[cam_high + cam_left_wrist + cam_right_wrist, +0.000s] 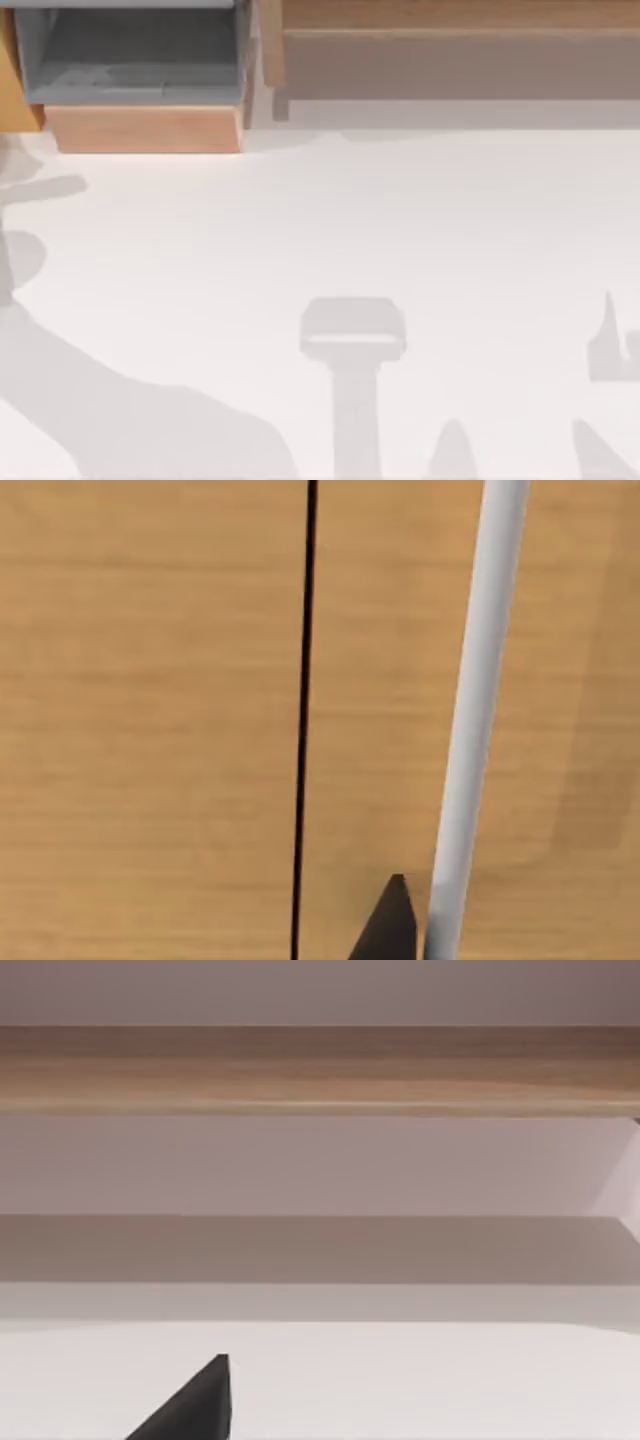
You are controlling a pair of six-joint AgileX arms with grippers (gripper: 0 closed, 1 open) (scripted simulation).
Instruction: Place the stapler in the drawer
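Drawer [140, 75] stood pulled open at far left of white surface [400, 220], tan front nearest. Long wooden shelf [450, 50] ran far right. No writing legible. Hand states: cannot tell.

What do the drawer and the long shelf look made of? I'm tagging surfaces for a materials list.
The drawer has a light tan front with faint grain, likely matte wood; its inner walls and floor are flat grey, perhaps painted board or plastic. The shelf shows a streaked wooden top edge over a dull greyish-brown recess. The table looks plain matte white.
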